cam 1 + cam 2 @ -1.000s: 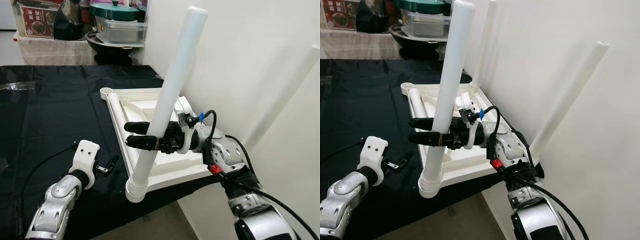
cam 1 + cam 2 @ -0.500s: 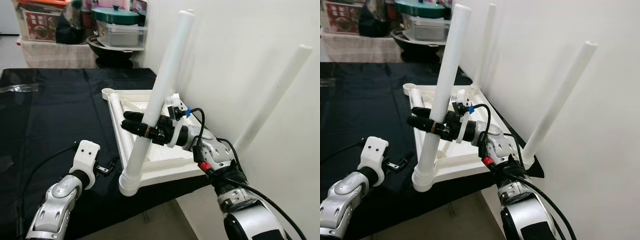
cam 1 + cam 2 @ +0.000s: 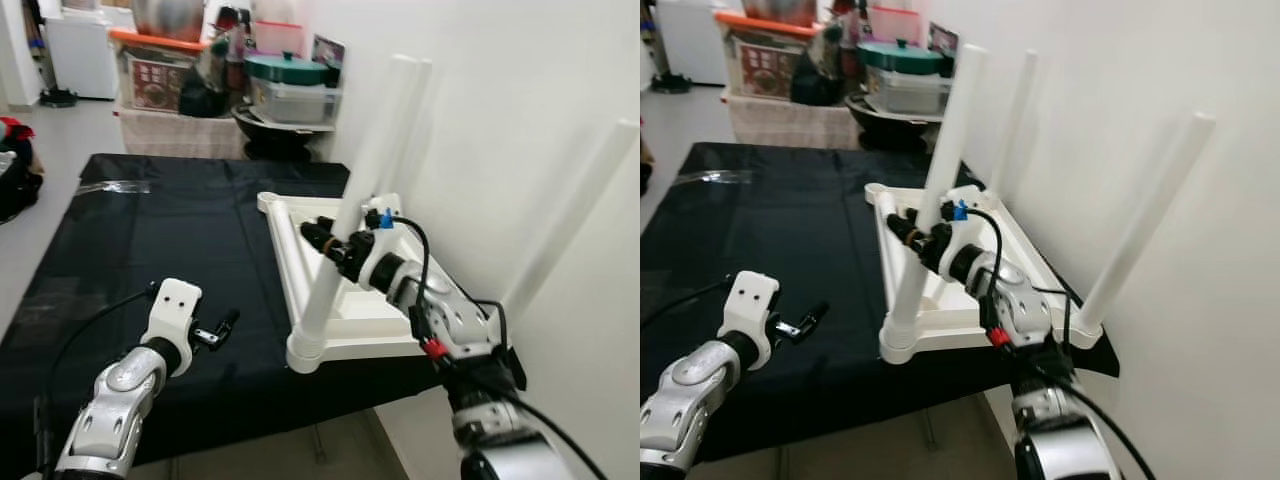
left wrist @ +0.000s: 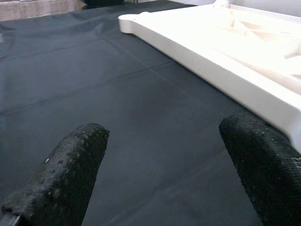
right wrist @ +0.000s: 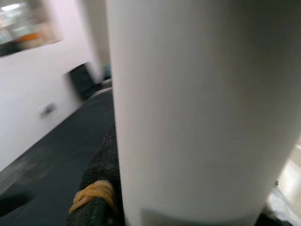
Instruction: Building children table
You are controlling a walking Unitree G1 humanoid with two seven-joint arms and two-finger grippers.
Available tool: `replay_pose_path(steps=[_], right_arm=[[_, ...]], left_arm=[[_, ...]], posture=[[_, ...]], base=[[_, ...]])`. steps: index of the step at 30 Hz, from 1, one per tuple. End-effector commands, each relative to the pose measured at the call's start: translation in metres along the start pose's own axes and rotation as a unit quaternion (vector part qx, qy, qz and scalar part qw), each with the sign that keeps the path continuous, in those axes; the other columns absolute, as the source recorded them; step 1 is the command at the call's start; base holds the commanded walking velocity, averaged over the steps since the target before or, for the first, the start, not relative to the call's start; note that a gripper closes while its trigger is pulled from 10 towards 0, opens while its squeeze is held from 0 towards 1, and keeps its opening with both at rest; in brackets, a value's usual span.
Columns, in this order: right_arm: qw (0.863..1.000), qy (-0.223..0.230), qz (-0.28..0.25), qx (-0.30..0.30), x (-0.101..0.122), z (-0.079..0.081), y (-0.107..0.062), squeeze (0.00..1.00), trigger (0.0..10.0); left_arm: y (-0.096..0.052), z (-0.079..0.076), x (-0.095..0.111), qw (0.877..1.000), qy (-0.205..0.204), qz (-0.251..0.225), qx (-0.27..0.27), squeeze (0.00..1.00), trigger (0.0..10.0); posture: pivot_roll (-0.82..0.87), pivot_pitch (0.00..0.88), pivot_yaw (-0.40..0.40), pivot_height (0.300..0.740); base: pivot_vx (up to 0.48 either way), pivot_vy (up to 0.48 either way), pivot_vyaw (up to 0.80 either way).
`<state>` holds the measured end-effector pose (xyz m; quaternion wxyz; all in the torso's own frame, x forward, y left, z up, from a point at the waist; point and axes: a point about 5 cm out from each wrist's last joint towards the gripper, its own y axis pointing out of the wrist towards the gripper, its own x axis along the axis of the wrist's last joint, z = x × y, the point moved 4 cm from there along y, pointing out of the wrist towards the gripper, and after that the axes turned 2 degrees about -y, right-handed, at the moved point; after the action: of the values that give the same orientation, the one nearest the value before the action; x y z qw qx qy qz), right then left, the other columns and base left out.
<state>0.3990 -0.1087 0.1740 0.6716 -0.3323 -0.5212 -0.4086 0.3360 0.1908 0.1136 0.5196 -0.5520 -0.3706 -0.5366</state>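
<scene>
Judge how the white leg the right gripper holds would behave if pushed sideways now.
The white leg looks like a stiff, smooth tube, so it probably won't bend. Its foot sits in the corner socket of the tabletop, so a push would likely lever that. The right gripper could slip on it.

Head pair looks down on the tabletop [image 3: 340, 300]—wrist cameras sit close, one facing its leg [image 5: 197, 108].

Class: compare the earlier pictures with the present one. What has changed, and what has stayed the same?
The camera has pulled back, so the whole scene sits differently. The right gripper stays shut on the leg, which still stands in the tabletop's near corner, perhaps less tilted. The left gripper stays open and idle above the black cloth.
</scene>
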Motion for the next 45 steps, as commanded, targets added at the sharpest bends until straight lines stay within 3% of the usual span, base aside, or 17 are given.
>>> replay_pose_path(steps=[1, 3, 4, 6, 8, 10, 17, 27, 28, 29, 33, 34, 41, 45], right_arm=[[0.965, -0.020, 0.097, -0.245, -0.064, -0.076, -0.047, 0.00, 0.0], [0.965, -0.020, 0.097, -0.245, -0.064, -0.076, -0.047, 0.00, 0.0], [0.955, -0.025, 0.085, -0.284, -0.061, -0.083, -0.053, 0.00, 0.0], [0.948, -0.023, 0.080, -0.308, -0.061, -0.087, -0.058, 0.00, 0.0], [0.948, -0.023, 0.080, -0.308, -0.061, -0.087, -0.058, 0.00, 0.0], [0.939, -0.030, 0.089, -0.331, -0.067, -0.082, -0.064, 0.00, 0.0], [0.934, -0.054, 0.099, -0.340, -0.066, -0.079, -0.065, 0.00, 0.0], [0.926, -0.049, 0.097, -0.362, -0.065, -0.083, -0.066, 0.00, 0.0], [0.927, -0.042, 0.097, -0.360, -0.065, -0.082, -0.065, 0.00, 3.0], [0.929, -0.033, 0.091, -0.358, -0.065, -0.080, -0.064, 0.00, 4.9], [0.930, -0.027, 0.087, -0.357, -0.064, -0.079, -0.064, 0.00, 4.9], [0.935, -0.030, 0.087, -0.342, -0.064, -0.074, -0.061, 0.00, 10.0], [0.942, -0.025, 0.107, -0.317, -0.066, -0.067, -0.058, 0.00, 10.0], [0.952, -0.049, 0.097, -0.287, -0.057, -0.063, -0.051, 0.00, 10.0]], left_arm=[[0.005, -0.004, 0.000, 1.000, -0.002, -0.002, -0.003, 0.00, 10.0], [0.005, -0.004, 0.000, 1.000, -0.002, -0.002, -0.003, 0.00, 10.0], [0.005, -0.004, 0.001, 1.000, -0.002, -0.003, -0.001, 0.00, 10.0], [0.006, -0.003, 0.001, 1.000, -0.002, -0.003, 0.000, 0.00, 10.0], [0.006, -0.003, 0.001, 1.000, -0.002, -0.003, 0.000, 0.00, 10.0], [0.006, -0.003, 0.001, 1.000, -0.002, -0.003, 0.002, 0.00, 10.0], [0.006, -0.002, -0.001, 1.000, -0.002, -0.003, 0.005, 0.00, 10.0], [0.007, -0.004, -0.002, 1.000, -0.002, -0.002, 0.004, 0.00, 10.0], [0.008, -0.005, -0.002, 1.000, -0.002, -0.002, 0.002, 0.00, 10.0], [0.008, -0.007, -0.002, 1.000, -0.001, -0.002, -0.001, 0.00, 10.0], [0.009, -0.008, -0.002, 1.000, -0.001, -0.002, -0.003, 0.00, 10.0], [0.009, -0.010, -0.002, 1.000, -0.001, -0.002, -0.007, 0.00, 10.0], [0.010, -0.015, -0.003, 1.000, 0.000, -0.001, -0.015, 0.00, 10.0], [0.011, -0.016, -0.003, 1.000, 0.001, -0.001, -0.017, 0.00, 10.0]], posture=[[0.10, 0.000, -0.143, 0.740], [0.10, 0.000, -0.143, 0.740], [0.10, 0.000, -0.142, 0.740], [0.10, 0.000, -0.143, 0.740], [0.10, 0.000, -0.143, 0.740], [0.10, 0.000, -0.145, 0.740], [0.10, 0.000, -0.149, 0.740], [0.10, 0.000, -0.151, 0.740], [0.10, 0.000, -0.149, 0.740], [0.10, 0.000, -0.149, 0.740], [0.10, 0.000, -0.149, 0.740], [0.09, 0.000, -0.143, 0.740], [0.09, 0.000, -0.135, 0.740], [0.08, 0.000, -0.133, 0.740]], base=[[0.000, 0.000, 0.00], [0.000, 0.000, 0.00], [0.000, 0.000, 0.00], [0.000, 0.000, 0.00], [0.000, 0.000, 0.00], [0.000, 0.000, 0.00], [0.000, 0.000, 0.00], [0.000, 0.000, 0.00], [0.000, 0.000, 0.00], [0.000, 0.000, 0.00], [0.000, 0.000, 0.00], [0.000, 0.000, 0.00], [0.000, 0.000, 0.00], [0.000, 0.000, 0.00]])
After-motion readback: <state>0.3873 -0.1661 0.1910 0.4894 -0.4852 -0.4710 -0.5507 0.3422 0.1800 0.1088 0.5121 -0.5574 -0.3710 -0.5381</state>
